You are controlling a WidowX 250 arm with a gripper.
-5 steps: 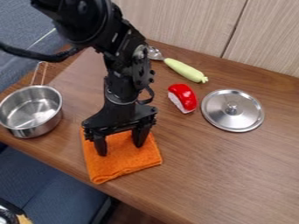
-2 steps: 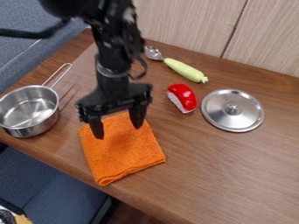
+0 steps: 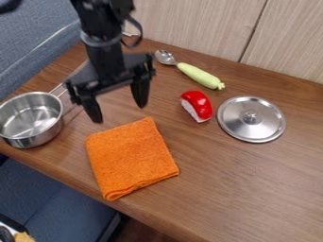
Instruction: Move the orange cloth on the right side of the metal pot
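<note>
orange cloth lies folded on the surface, right of the metal saucepan, not touching it. jaws wide, empty, near the cloth's far edge. placement looks done; next: retreat clear, no regrasp needed.

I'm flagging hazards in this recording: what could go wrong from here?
The orange cloth lies with one corner close to the front edge of the table; a nudge that way might send it over.

The tool hangs open near the handle of the metal pot; a sideways swing might catch it and shift the pot.
</note>
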